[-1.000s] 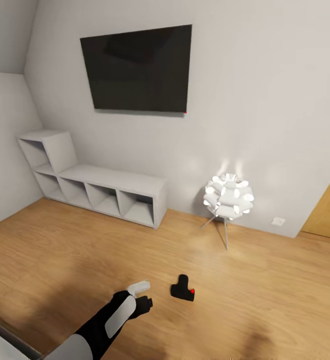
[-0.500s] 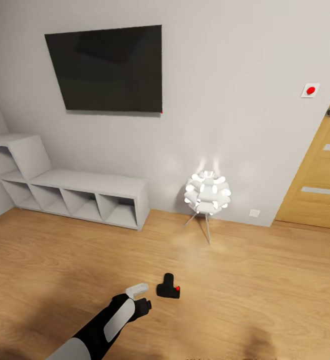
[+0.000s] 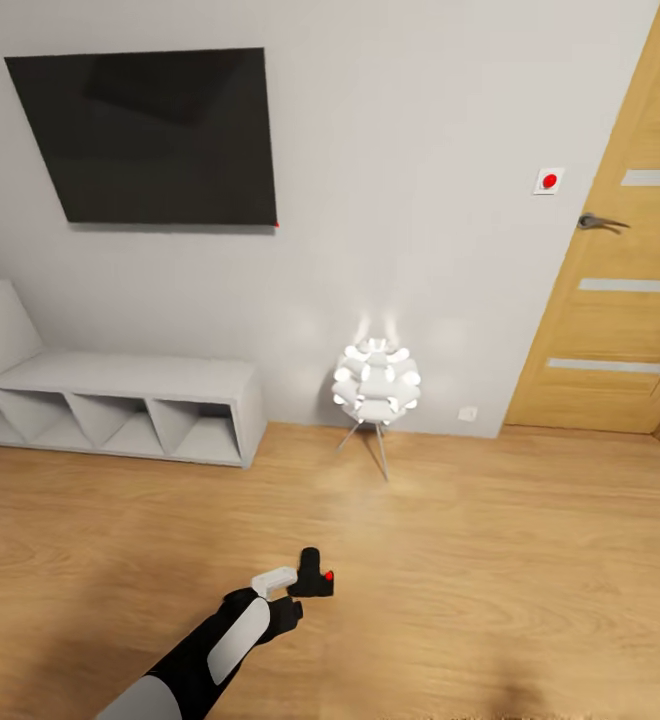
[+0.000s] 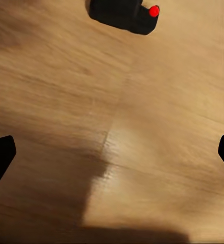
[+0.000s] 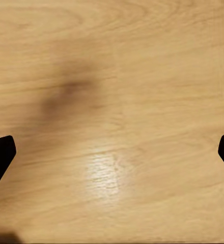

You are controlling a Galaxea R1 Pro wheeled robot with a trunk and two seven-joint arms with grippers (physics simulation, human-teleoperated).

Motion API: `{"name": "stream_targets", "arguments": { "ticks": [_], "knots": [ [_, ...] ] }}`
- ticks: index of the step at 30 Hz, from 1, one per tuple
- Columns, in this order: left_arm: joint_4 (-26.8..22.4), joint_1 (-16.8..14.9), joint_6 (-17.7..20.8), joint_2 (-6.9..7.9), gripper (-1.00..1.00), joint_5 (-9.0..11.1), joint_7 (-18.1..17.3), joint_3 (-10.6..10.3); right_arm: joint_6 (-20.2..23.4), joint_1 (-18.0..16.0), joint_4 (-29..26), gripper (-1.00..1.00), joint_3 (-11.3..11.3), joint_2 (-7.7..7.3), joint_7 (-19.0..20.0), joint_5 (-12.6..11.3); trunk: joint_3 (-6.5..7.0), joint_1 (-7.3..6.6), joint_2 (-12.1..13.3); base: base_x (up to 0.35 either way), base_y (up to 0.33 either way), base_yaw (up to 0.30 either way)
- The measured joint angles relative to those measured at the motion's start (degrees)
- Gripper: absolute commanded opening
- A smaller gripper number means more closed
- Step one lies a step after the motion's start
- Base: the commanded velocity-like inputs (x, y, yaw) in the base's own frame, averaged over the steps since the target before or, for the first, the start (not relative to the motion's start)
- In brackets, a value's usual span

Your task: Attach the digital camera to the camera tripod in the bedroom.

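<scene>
The digital camera (image 3: 313, 578) is small and black with a red button. It lies on the light wood floor, just beyond and slightly right of my left gripper (image 3: 284, 598). In the left wrist view the digital camera (image 4: 123, 13) lies ahead of the left gripper (image 4: 112, 155), apart from it. That gripper's dark fingertips (image 4: 0, 157) stand wide apart, open and empty over bare planks. My right gripper (image 5: 112, 155) is open too, with floor between its fingertips (image 5: 1, 155). The camera tripod is out of view.
A lit white ball lamp (image 3: 375, 381) on thin legs stands by the pale wall. A low grey cube shelf (image 3: 120, 405) sits at the left under a wall-mounted black screen (image 3: 150, 135). A wooden door (image 3: 620, 270) is at the right. Open wood floor (image 3: 530, 560) spreads around.
The whole view has swung right: shelf and screen slid left and the door came in. The digital camera now lies much closer to my left gripper.
</scene>
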Motion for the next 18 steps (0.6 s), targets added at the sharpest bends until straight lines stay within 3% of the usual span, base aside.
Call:
{"name": "stream_targets", "arguments": {
  "ticks": [8, 18],
  "knots": [
    [0.0, 0.0, 0.0, 0.0, 1.0, 0.0, 0.0, 0.0, 0.1, 0.0, 0.0, 1.0, 0.0, -0.03, 0.0, 0.0, 0.0, -0.01, 0.0, 0.096, 0.203, -0.262],
    [0.0, 0.0, 0.0, 0.0, 1.0, 0.0, -0.1, -0.1, 0.0, 0.0, 0.0, 1.0, 0.0, -0.04, 0.0, -0.1, 0.0, -0.02, 0.0, 0.187, 0.241, -0.262]
  ]
}}
